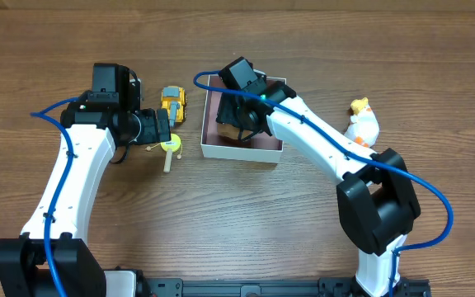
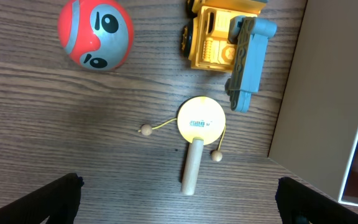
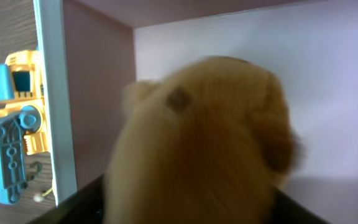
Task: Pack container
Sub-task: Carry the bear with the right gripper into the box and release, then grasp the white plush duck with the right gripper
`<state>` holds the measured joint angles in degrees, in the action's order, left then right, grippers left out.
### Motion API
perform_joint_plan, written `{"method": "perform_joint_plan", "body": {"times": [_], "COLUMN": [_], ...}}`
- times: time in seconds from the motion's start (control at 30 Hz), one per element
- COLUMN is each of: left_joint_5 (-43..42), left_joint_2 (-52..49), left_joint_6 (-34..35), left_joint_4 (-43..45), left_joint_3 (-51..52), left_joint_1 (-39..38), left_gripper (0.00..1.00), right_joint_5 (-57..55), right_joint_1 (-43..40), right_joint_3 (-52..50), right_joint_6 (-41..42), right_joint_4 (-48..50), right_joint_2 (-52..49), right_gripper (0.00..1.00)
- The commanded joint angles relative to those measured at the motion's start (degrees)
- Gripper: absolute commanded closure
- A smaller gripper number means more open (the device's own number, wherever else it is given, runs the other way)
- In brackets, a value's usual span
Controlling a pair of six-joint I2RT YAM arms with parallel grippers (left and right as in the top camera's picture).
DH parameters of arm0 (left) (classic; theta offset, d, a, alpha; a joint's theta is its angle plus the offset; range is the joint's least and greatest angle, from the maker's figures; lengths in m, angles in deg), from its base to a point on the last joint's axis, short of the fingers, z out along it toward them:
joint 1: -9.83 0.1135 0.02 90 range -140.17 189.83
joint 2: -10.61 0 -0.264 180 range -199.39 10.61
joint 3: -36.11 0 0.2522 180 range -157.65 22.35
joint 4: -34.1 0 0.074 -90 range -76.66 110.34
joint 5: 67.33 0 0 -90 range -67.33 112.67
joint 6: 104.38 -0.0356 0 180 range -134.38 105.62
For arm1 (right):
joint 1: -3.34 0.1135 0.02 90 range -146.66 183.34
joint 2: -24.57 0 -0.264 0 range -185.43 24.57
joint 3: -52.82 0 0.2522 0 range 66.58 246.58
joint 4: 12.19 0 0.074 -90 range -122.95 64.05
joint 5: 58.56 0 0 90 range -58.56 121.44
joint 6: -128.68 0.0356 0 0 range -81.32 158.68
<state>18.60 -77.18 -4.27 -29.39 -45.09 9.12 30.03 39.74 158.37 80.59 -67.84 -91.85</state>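
The container (image 1: 242, 153) stands at the middle of the table, white walls and pink-mauve inside; it also shows in the right wrist view (image 3: 51, 93) and at the right edge of the left wrist view (image 2: 328, 93). My right gripper (image 1: 242, 124) is inside it, letting go of a brown plush toy (image 1: 228, 130), which fills the right wrist view (image 3: 204, 143) between the fingers (image 3: 188, 211). My left gripper (image 1: 159, 129) is open and empty (image 2: 179, 202), just above a wooden rattle drum (image 2: 200, 124) (image 1: 171, 148) lying on the table left of the container.
A yellow toy truck with a blue arm (image 1: 172, 104) (image 2: 225, 34) (image 3: 17, 124) sits just left of the container. A red and grey ball (image 2: 96, 32) lies further left. A white and orange plush (image 1: 361, 122) stands at the right.
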Motion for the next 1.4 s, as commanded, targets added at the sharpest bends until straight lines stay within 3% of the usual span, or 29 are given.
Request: {"method": "perform_joint_plan", "body": {"times": [0.0,0.1,0.5,0.63,0.9,0.97,1.2,1.37], "left_joint_5": [0.2,0.2,0.2,0.2,0.2,0.2,0.2,0.2], "left_joint_2": [-0.2,-0.2,-0.2,-0.2,-0.2,-0.2,-0.2,-0.2], "left_joint_6": [-1.1,-1.1,-1.1,-1.1,-1.1,-1.1,-1.1,-1.1], "left_joint_4": [0.1,0.1,0.1,0.1,0.1,0.1,0.2,0.2], "left_joint_3": [-1.3,-1.3,-1.3,-1.3,-1.3,-1.3,-1.3,-1.3], "left_joint_1": [0.3,0.4,0.4,0.3,0.3,0.3,0.4,0.3], "left_gripper": [0.00,0.00,0.00,0.00,0.00,0.00,0.00,0.00], "right_joint_5": [0.6,1.5,1.6,8.6,20.1,23.1,21.7,13.0], "right_joint_1": [0.0,0.0,-4.0,-5.0,-3.8,-4.1,-9.2,-17.0], "right_joint_3": [0.1,0.1,0.2,0.2,0.2,0.2,1.5,1.6], "right_joint_6": [-8.1,-12.0,-12.2,-12.2,-12.0,-12.0,-16.9,-16.9], "right_joint_4": [3.8,4.9,0.6,2.1,11.1,12.3,6.8,-4.9], "right_joint_2": [0.5,0.5,1.7,1.6,1.5,1.6,7.5,14.5], "right_gripper": [0.27,0.27,0.29,0.43,0.45,0.52,0.53,0.53]}}
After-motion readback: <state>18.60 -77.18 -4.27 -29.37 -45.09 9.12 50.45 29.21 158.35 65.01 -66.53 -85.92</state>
